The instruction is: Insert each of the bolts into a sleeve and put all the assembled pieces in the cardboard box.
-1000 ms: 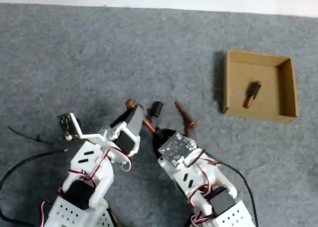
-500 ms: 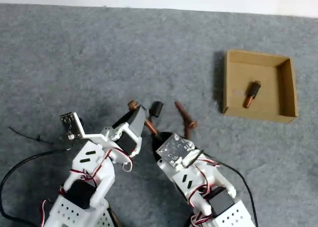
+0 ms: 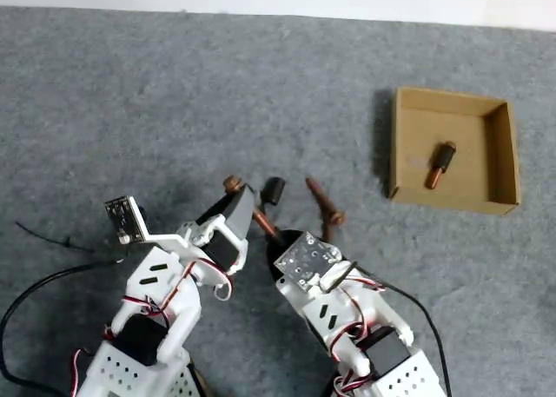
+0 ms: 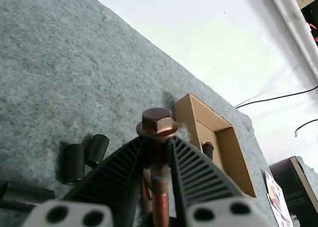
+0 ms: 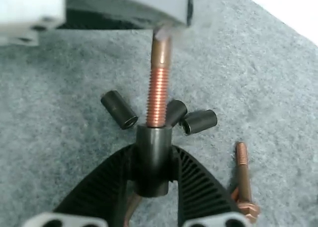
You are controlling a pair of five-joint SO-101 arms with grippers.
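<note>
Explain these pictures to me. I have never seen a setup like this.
These are two small robot arms on a grey table. One picture looks down from above; the other two come from a camera on each arm's wrist. The left arm grips a copper bolt in its jaws. The right arm grips a black sleeve, and the bolt's threaded tip meets its mouth. Loose sleeves and spare bolts lie nearby. The cardboard box already holds one finished piece.
</note>
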